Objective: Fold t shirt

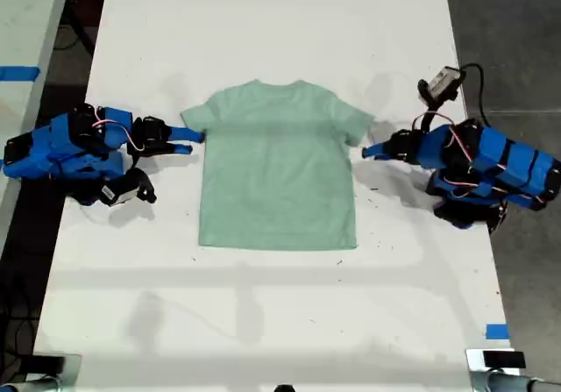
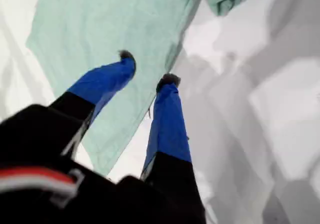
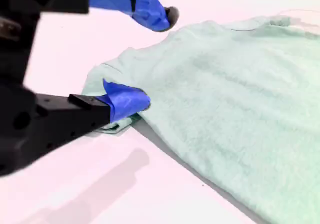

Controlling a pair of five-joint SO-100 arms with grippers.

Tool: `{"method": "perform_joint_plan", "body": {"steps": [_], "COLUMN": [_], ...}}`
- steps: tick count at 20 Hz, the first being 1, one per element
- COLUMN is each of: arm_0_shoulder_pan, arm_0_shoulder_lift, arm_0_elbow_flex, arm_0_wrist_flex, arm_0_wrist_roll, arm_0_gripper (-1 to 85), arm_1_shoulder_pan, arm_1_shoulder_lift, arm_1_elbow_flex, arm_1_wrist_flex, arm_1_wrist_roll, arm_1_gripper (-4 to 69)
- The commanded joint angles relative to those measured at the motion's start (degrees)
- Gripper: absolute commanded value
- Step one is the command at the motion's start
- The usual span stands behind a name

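A small pale mint-green short-sleeved fabric t shirt (image 1: pixel 277 166) lies flat and unfolded at the centre of the exterior view, on a white table (image 1: pixel 263 322). My first gripper (image 2: pixel 148 68) and my second gripper (image 3: pixel 157 58) each sit at one of its sleeves, jaws apart, clamping nothing.

A white table (image 1: pixel 263 322) carries the pale mint t shirt (image 1: pixel 276 168), lying flat at its centre, neck toward twelve o'clock, with a blue arm at three and another at nine.
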Motion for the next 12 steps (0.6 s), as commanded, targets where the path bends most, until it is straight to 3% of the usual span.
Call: {"method": "perform_joint_plan", "body": {"steps": [1, 5, 11, 12], "arm_0_shoulder_pan": [0.5, 0.5, 0.5, 0.5], "arm_0_shoulder_lift": [0.4, 0.4, 0.4, 0.4], "arm_0_elbow_flex": [0.1, 0.1, 0.1, 0.1], "arm_0_wrist_flex": [0.2, 0.2, 0.2, 0.2], "arm_0_wrist_roll": [0.1, 0.1, 0.1, 0.1], "arm_0_gripper": [21.1, 21.1, 21.1, 21.1], "arm_1_shoulder_pan": [10.6, 23.6, 27.2, 27.1], "arm_1_shoulder_lift": [-26.9, -49.3, -78.7, -84.9], "arm_1_elbow_flex": [-15.8, -28.1, -38.3, -43.1], "arm_1_wrist_flex": [-2.5, -7.4, -20.6, -16.9], "arm_1_wrist_roll": [-7.9, -13.3, -14.6, -15.9], "arm_1_gripper": [24.6, 27.2, 26.7, 20.7]}}
